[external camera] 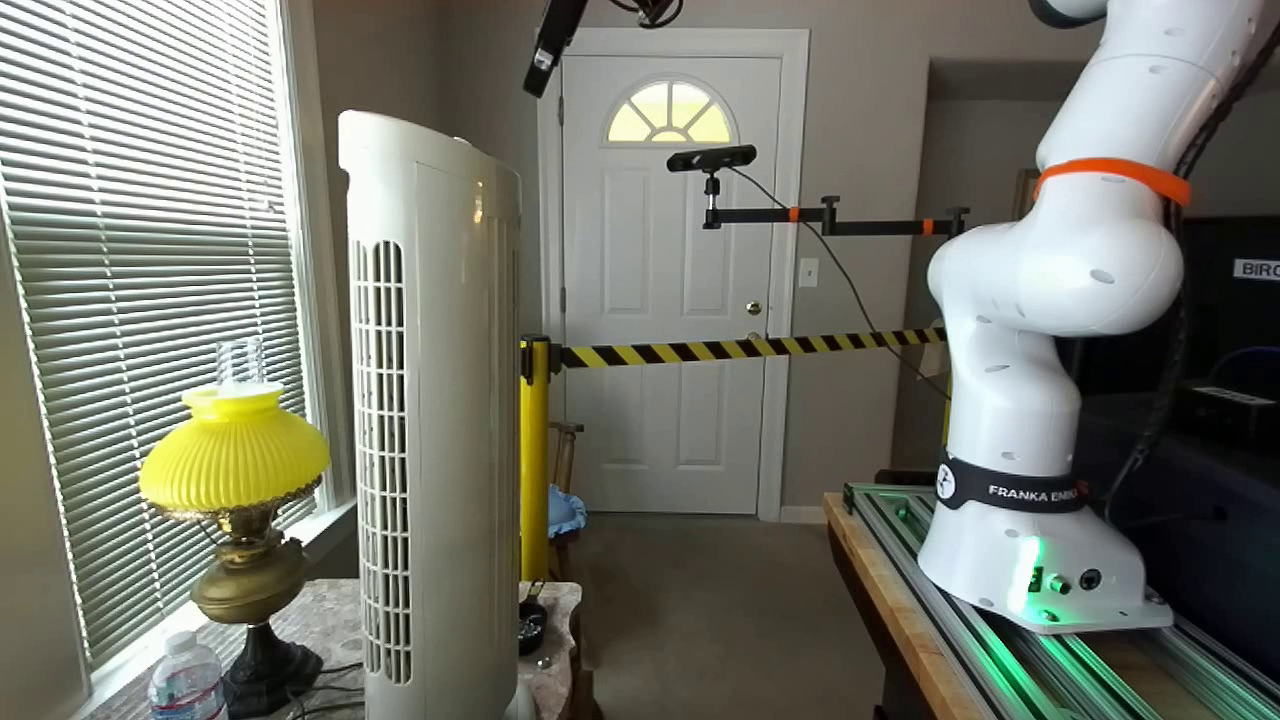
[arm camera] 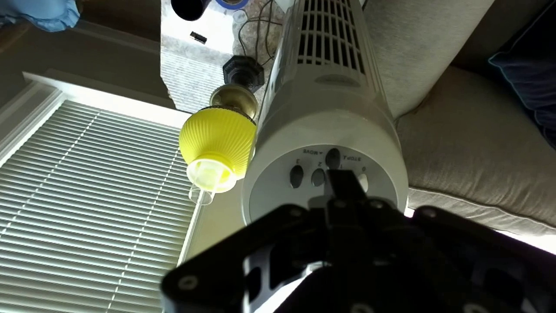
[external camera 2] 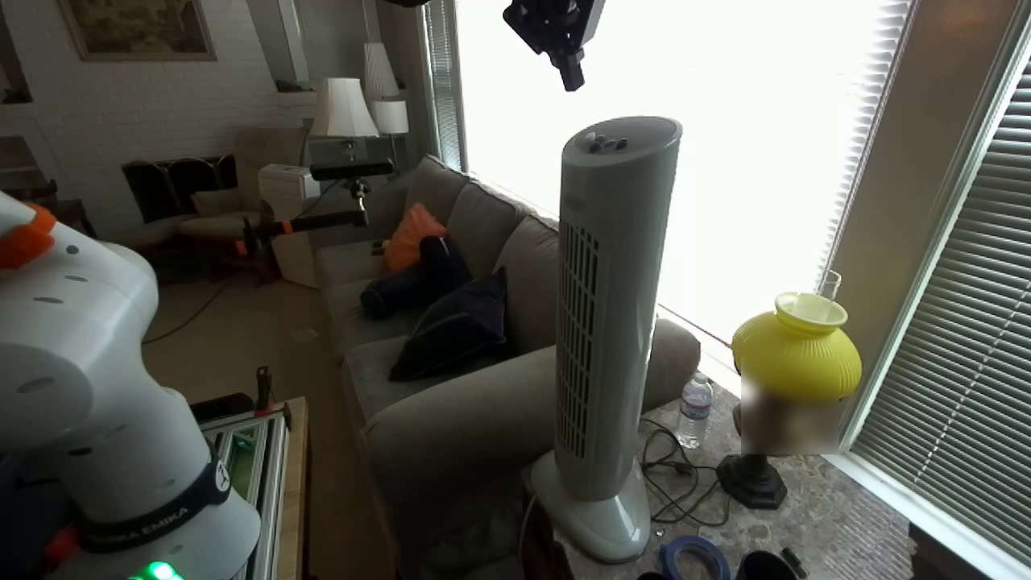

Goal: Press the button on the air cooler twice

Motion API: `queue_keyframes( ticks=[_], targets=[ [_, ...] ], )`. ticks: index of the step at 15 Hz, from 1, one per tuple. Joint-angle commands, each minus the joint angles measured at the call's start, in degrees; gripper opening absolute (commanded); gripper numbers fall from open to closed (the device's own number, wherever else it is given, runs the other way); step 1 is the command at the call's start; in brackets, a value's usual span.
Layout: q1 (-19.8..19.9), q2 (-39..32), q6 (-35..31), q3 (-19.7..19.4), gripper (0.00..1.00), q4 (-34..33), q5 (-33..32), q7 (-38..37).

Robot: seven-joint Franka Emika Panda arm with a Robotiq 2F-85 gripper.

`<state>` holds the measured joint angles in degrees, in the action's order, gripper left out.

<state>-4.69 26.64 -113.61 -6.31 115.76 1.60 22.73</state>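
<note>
One Robotiq gripper (external camera 2: pixel 573 80) hung over the tower air cooler (external camera 2: pixel 616 322) on the mottled tabletop (external camera 2: pixel 838 519), jaws together on nothing, presumably to bring a narrow tip to the small top buttons (arm camera: pixel 318 177).

Gripper (external camera 2: pixel 572 79) (upper part) cut off

bottle (external camera 2: pixel 694 411) near yellow lamp (external camera 2: pixel 797 354) | orange cushion (external camera 2: pixel 412 235) on sofa (external camera 2: pixel 467 419)

Sofa (external camera 2: pixel 475 419), armchair (external camera 2: pixel 254 171) and framed painting (external camera 2: pixel 145 24) show a home's living room.
</note>
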Motion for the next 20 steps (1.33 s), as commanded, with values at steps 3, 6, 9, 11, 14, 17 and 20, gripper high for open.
queue_keyframes(
  ticks=[3, 6, 9, 11, 14, 17, 20],
  targets=[
    [-0.48, 0.82, -5.87, 0.03, 0.00, 4.67, 0.87, 2.93],
    [-0.93, 0.46, -8.06, -0.33, 0.00, 6.12, 1.65, 3.90],
    [-1.45, 0.35, -9.18, -0.46, 0.00, 7.28, 2.28, 5.12],
    [-1.63, 0.07, -9.29, -0.48, 0.00, 7.51, 2.66, 5.53],
    [-1.69, -0.10, -9.17, -0.41, 0.00, 7.73, 2.85, 5.85],
    [-1.61, -0.16, -9.94, -0.46, 0.00, 8.20, 2.99, 5.56],
    [-1.64, -0.32, -11.24, -0.90, 0.00, 8.71, 3.88, 5.52]
  ],
)
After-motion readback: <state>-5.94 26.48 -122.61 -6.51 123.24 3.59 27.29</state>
